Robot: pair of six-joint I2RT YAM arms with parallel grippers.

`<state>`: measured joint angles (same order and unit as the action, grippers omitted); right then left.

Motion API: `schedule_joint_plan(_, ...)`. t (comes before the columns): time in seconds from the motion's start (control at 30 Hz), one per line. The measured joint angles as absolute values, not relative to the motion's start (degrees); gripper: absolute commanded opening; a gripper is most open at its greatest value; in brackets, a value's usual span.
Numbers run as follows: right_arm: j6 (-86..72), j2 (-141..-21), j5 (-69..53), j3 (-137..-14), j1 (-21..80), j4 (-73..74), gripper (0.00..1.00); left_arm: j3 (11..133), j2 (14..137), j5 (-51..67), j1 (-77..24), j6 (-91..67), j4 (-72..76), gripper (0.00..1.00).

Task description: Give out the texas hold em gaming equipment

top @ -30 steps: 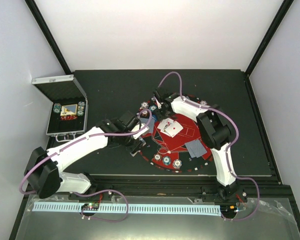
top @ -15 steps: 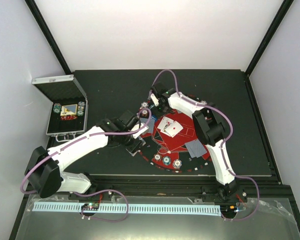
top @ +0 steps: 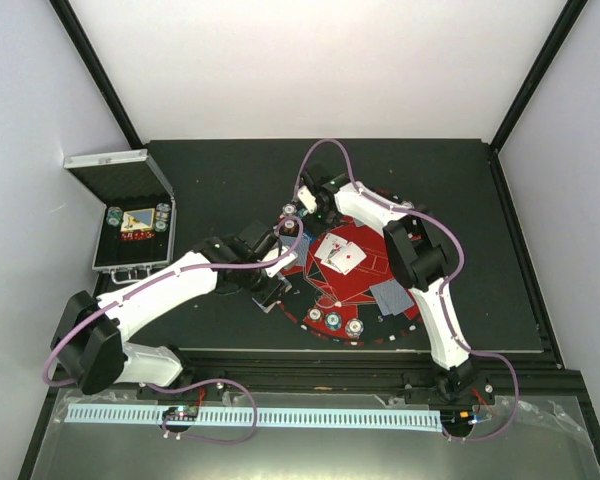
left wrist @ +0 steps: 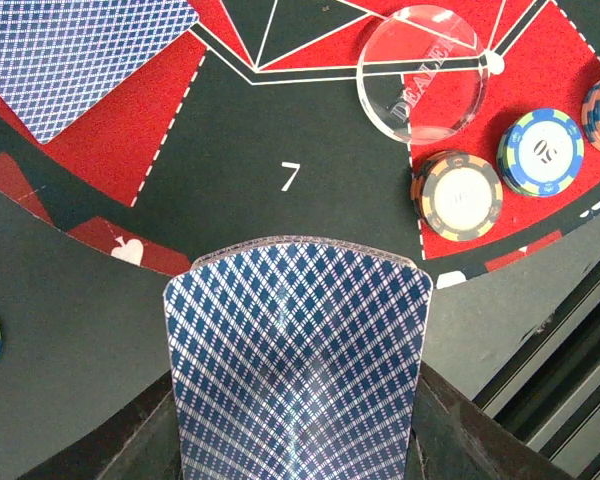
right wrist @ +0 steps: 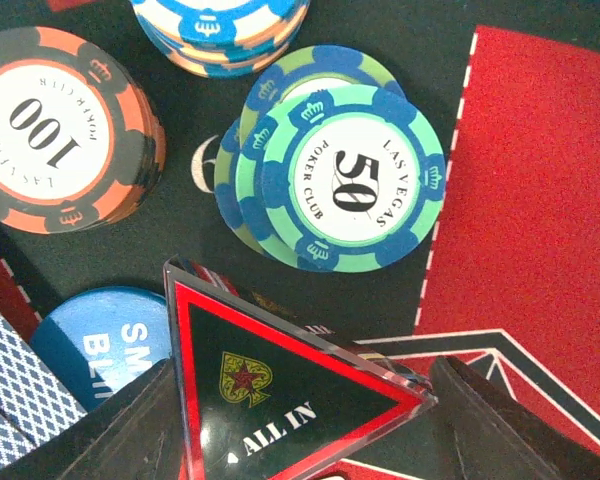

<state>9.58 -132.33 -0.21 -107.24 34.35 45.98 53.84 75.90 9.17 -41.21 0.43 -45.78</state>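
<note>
Over round red-and-black mat [top: 330,285] by near edge of worktop [top: 230,180], left jaws pinch stack of blue diamond-backed playing cards [left wrist: 295,370], right jaws pinch triangular red-rimmed "ALL IN" plaque [right wrist: 280,400].

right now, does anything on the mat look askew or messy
The green 50 chip stack beside the orange 100 stack is askew: its chips are fanned sideways, not squared up. The 100 stack stands straight. Nothing looks spilled or damaged.

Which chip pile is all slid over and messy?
The green-and-blue 50 pile: its chips are fanned sideways, while the orange-and-black 100 pile stands straight.
</note>
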Motion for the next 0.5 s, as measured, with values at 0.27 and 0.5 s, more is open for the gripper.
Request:
schedule_joint_plan(0.27,11.6,-134.8,-0.3,-111.5,34.3,47.8,0.67,53.8,75.9,9.3,-41.0,0.4,-45.8,0.50)
schedule_joint_plan(0.5,12.7,-135.4,-0.4,-112.8,34.3,48.9,0.76,53.8,75.9,9.3,-40.9,0.4,-45.8,0.50)
